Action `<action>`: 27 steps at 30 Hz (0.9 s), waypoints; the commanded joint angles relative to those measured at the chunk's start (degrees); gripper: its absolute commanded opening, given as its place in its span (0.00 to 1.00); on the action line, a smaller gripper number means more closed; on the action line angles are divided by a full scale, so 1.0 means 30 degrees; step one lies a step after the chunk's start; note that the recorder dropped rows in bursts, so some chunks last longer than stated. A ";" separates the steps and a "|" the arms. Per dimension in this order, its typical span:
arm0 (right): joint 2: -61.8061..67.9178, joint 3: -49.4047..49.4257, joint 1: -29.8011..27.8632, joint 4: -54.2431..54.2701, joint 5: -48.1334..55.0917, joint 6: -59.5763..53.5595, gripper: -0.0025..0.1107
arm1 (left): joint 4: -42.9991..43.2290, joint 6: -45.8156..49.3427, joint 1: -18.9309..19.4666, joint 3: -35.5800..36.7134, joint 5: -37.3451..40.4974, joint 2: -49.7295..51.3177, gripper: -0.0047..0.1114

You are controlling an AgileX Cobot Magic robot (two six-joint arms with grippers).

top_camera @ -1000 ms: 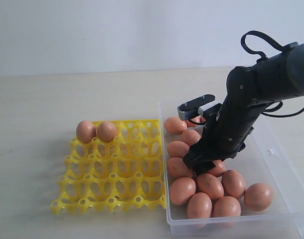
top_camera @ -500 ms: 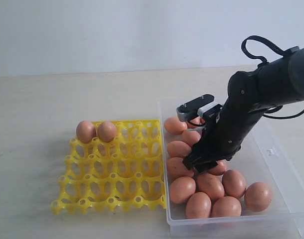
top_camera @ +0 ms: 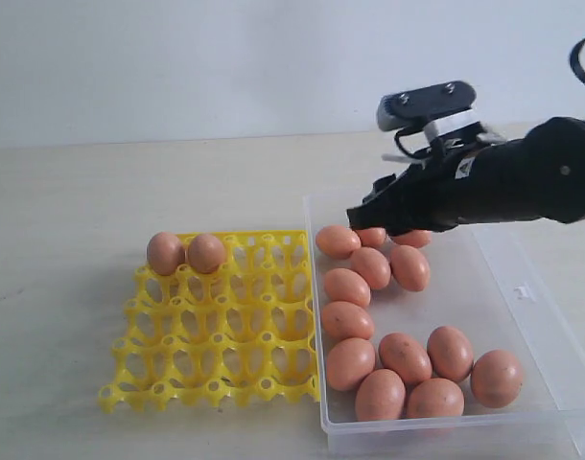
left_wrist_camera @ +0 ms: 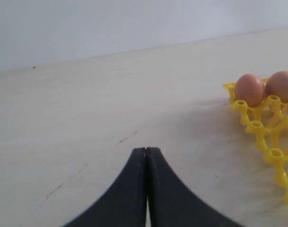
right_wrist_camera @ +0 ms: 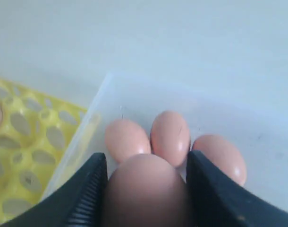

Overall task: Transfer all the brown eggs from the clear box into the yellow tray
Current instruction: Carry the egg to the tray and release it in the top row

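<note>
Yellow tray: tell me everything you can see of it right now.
The yellow tray is bright, glossy plastic, roughly square: an openwork grid of round cups with raised pegs between them. It lies flat on the pale table, its edge close against the clear box; contact cannot be confirmed. Two brown eggs sit side by side in its far row's left-end cups; every other cup is empty.

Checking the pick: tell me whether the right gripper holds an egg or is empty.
Holding one: a smooth brown oval egg sits between the right gripper's black fingers.
</note>
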 commanded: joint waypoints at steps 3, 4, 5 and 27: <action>-0.0486 0.0928 0.1675 -0.3508 -0.6857 0.6350 0.02 | -0.0044 -0.0083 -0.0134 -0.0077 -0.0228 0.0047 0.04; -0.0182 0.0928 0.1845 -0.4398 -0.8012 0.7449 0.02 | -0.0044 -0.0083 -0.0134 -0.0077 -0.0228 0.0047 0.04; 0.0721 0.0928 0.2004 -0.7051 -1.0681 1.0684 0.02 | -0.0044 -0.0083 -0.0134 -0.0077 -0.0228 0.0047 0.04; 0.9425 -0.5083 0.2654 -1.4609 -1.1758 1.3000 0.02 | -0.0044 -0.0083 -0.0134 -0.0077 -0.0228 0.0047 0.04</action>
